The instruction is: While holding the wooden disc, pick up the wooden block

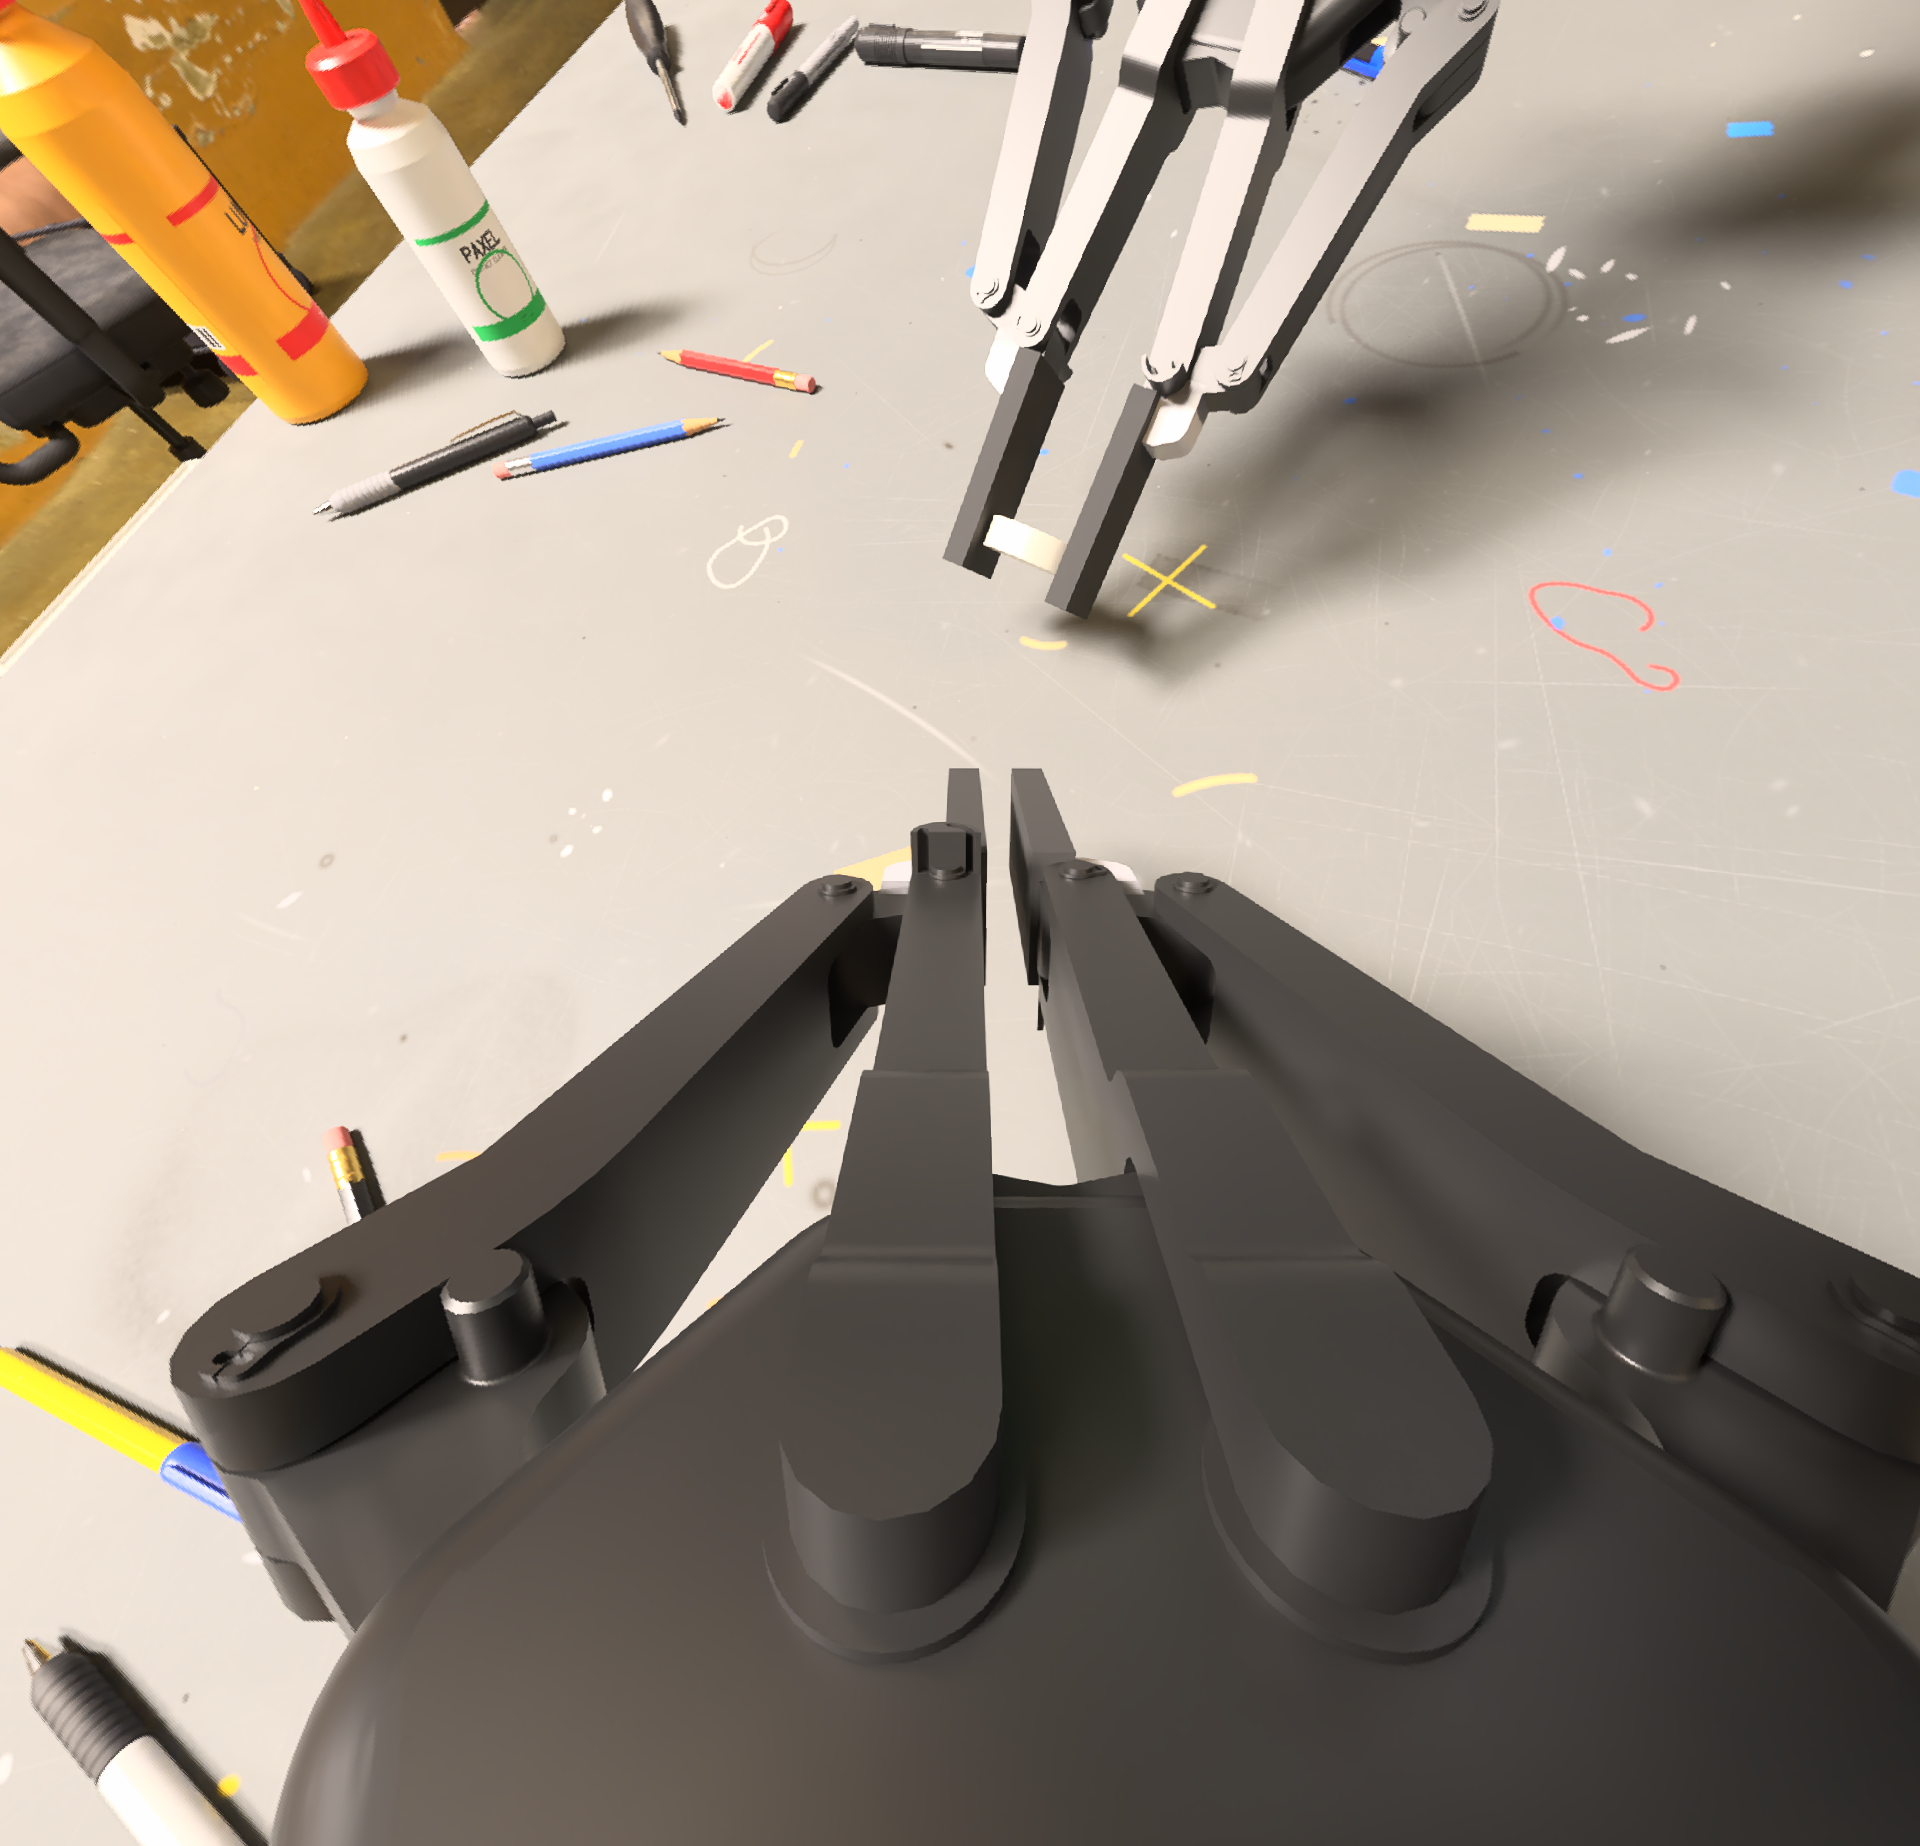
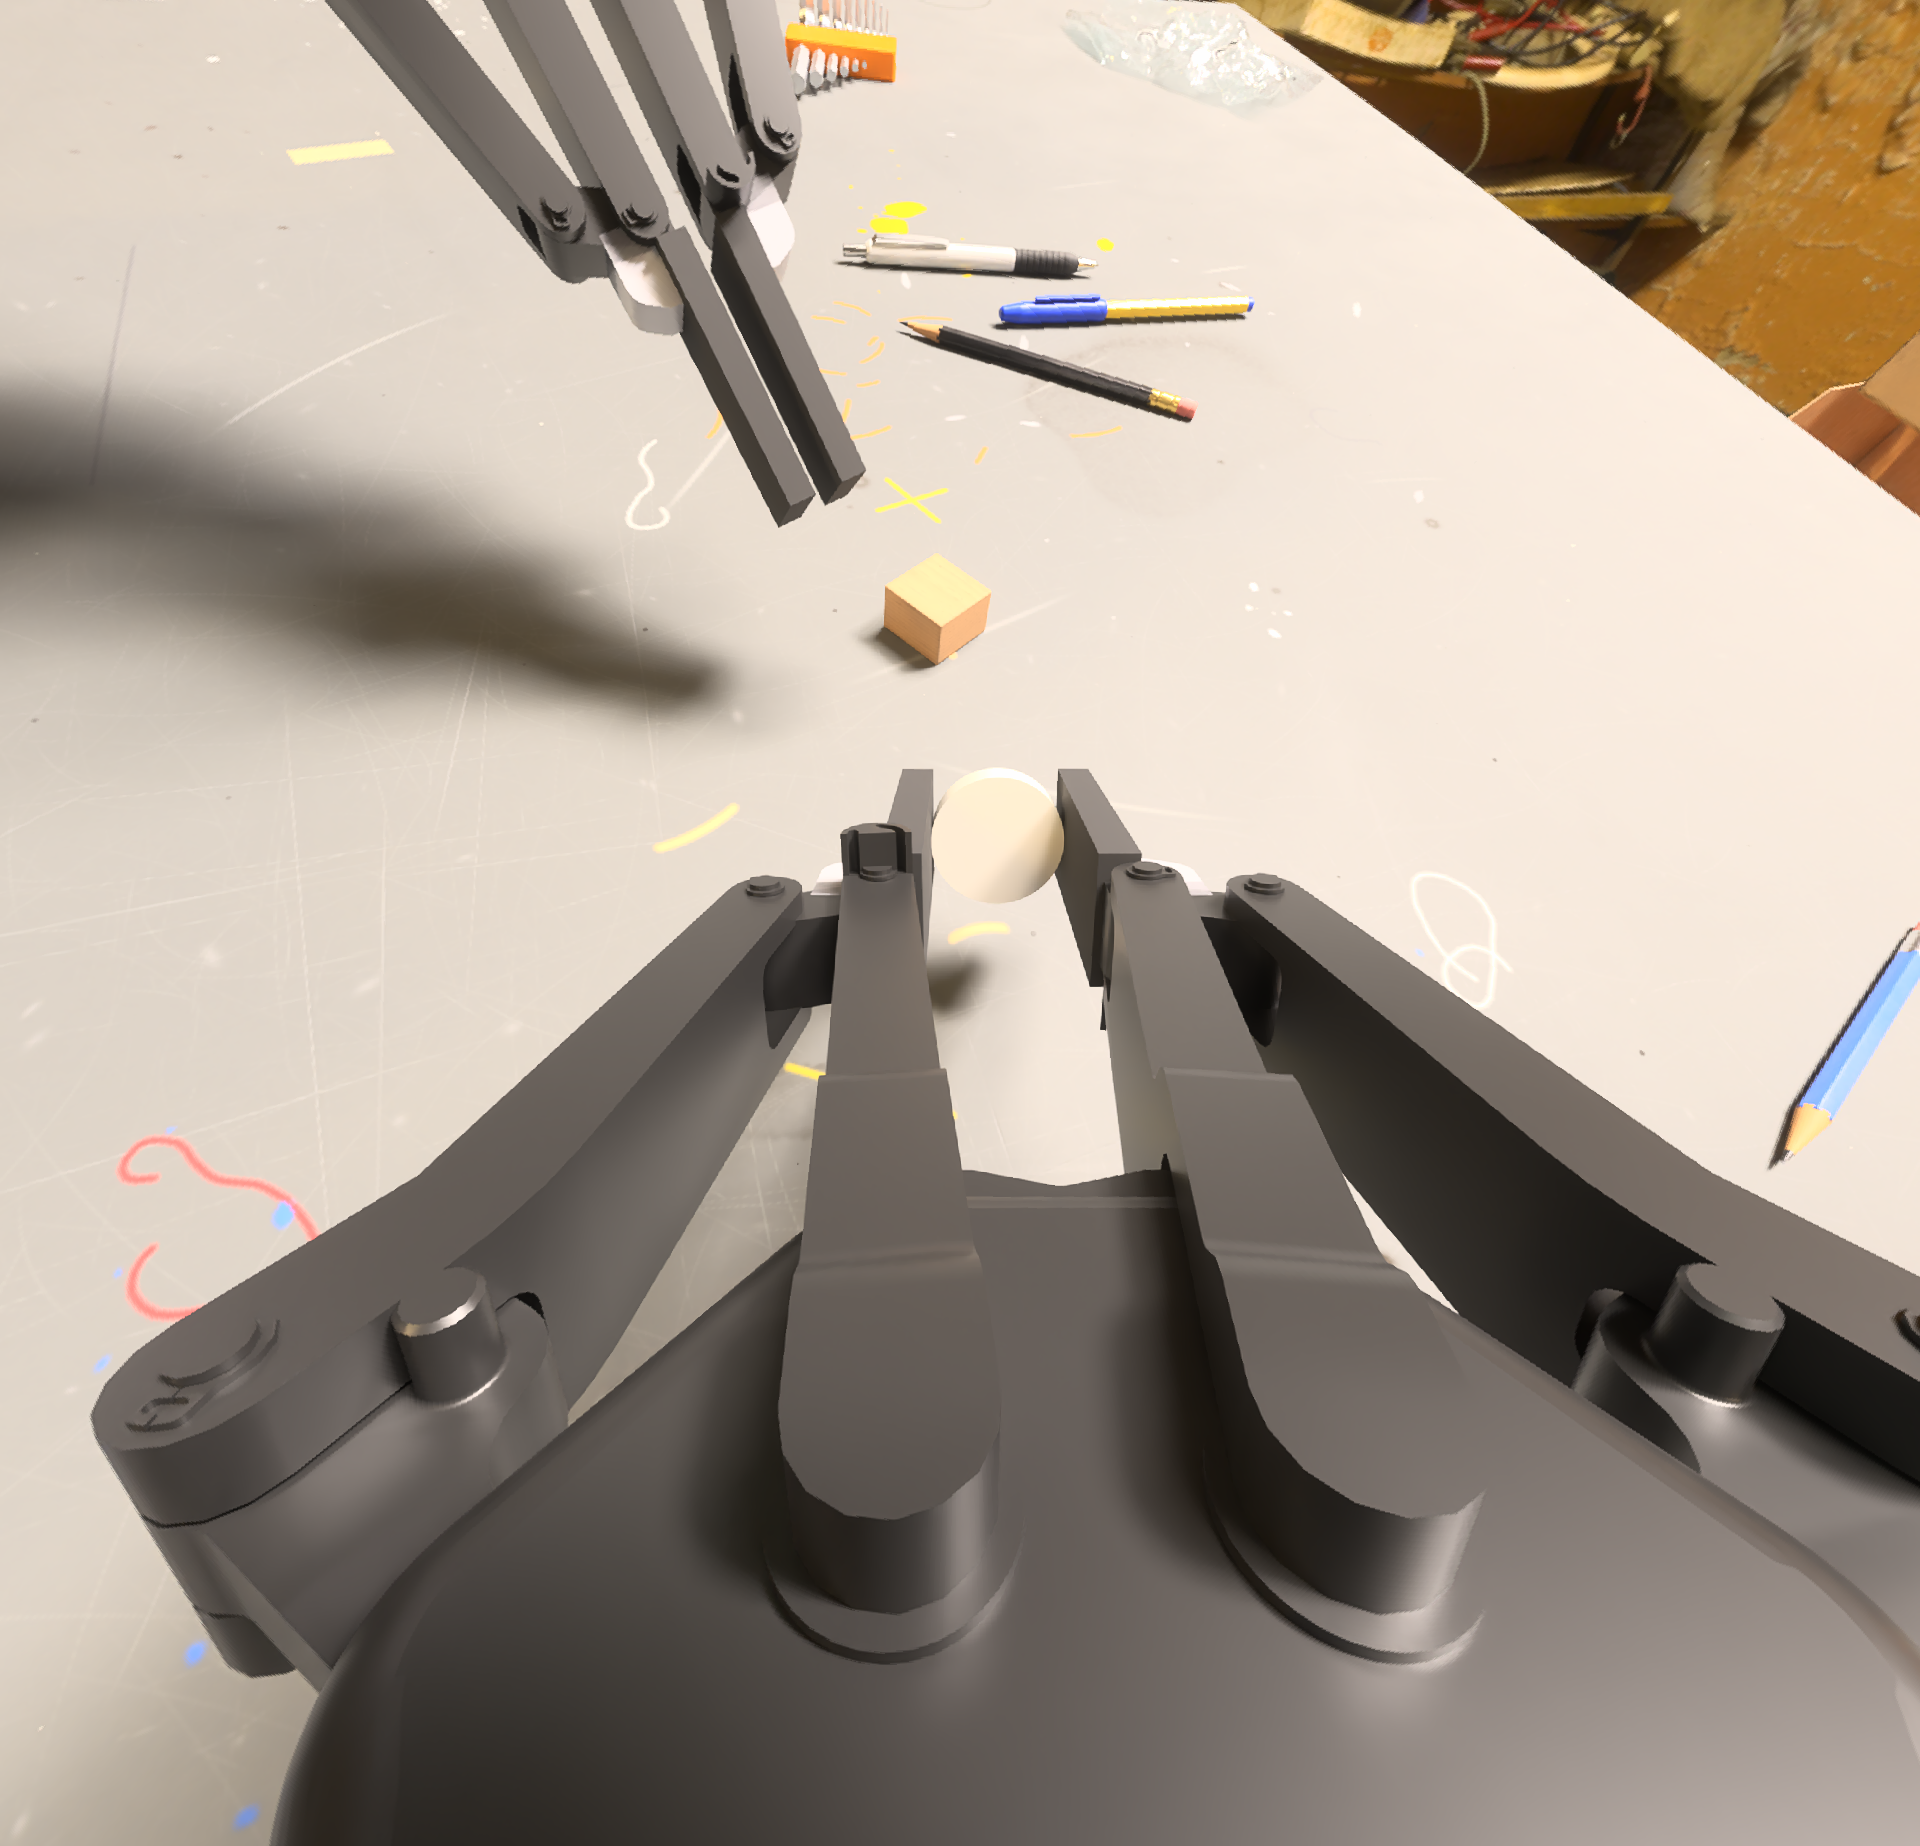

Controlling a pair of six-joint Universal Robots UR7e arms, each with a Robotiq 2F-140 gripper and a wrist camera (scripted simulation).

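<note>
Right gripper (image 2: 995, 788): its two dark fingers squeeze the pale round wooden disc (image 2: 997, 835) and hold it up above the table
Left gripper (image 2: 823, 495): its fingers are pressed almost together with nothing between them, and it hangs in the air
Wooden block: the small light brown wooden cube (image 2: 935, 607) sits flat on the table, a little below and in front of the left gripper's tips, and nothing touches it
Step now: the disc is held, so I think the block is the job that is left, and the grab is not yet begun
Next move: I think the left gripper must spread its fingers wide, go down over the block and squeeze two flat sides, while the right one does not let go
Table: a big grey top (image 2: 1455, 653) with scratches, paint dots and yellow, white and red chalk marks
Other things: a black pencil (image 2: 1049, 373), a blue and yellow pen (image 2: 1127, 309), a white glue bottle with a red cap (image 1: 436, 186) and a tall orange bottle (image 1: 177, 227)
Room: a messy workshop with brown walls and piles of stuff past the table edge
</note>
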